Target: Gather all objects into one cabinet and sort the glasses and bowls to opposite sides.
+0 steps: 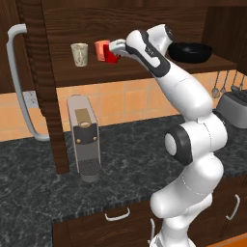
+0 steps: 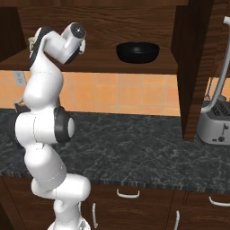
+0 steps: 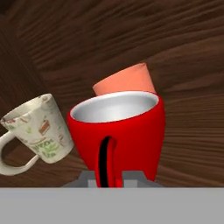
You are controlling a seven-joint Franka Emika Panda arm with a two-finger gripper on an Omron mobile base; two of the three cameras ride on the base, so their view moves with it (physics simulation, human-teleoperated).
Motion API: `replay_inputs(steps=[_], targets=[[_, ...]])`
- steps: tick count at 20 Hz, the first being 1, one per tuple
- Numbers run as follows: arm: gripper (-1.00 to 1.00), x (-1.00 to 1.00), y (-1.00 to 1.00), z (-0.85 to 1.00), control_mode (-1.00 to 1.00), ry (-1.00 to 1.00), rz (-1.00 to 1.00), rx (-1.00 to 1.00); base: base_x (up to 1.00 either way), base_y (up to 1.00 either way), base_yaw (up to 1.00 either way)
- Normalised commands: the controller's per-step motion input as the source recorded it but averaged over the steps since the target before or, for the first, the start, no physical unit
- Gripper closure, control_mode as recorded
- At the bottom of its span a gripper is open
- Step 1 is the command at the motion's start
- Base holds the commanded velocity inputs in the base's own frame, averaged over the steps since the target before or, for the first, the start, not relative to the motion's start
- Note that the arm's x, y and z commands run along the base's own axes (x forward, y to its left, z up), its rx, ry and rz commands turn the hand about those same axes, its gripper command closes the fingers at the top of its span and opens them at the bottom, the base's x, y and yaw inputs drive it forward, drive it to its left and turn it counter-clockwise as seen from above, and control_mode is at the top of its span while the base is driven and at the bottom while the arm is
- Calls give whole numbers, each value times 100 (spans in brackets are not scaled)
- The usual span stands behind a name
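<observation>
Inside the open dark wood cabinet (image 1: 144,72), my gripper (image 1: 116,49) is shut on the glossy red mug (image 1: 112,58), low over the shelf's left half. In the hand view the red mug (image 3: 118,135) is close up, its handle between my fingertips (image 3: 89,178). The salmon-orange cup (image 1: 100,49) (image 3: 124,81) stands right behind the mug. The cream patterned cup (image 1: 79,54) (image 3: 39,129) stands apart to the left. At the shelf's right end rests the wide black bowl (image 1: 190,51) (image 2: 138,51). I cannot tell whether the mug touches the shelf.
The cabinet door stands open at the left, its pale bar handle (image 1: 19,82) sticking out. Below on the dark stone counter (image 1: 130,159) stands a coffee machine (image 1: 83,137). A toaster (image 1: 234,108) (image 2: 213,126) stands to the right, with utensils (image 1: 217,87) hanging on the wall.
</observation>
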Motion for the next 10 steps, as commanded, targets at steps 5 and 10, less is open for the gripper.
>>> replay_inputs(steps=[5, 10], targets=[[100, -2, 9, -14, -100, 0, 0, 9, 0, 0, 0], [-100, -1, 29, -22, -100, 0, 0, 15, 0, 0, 0]])
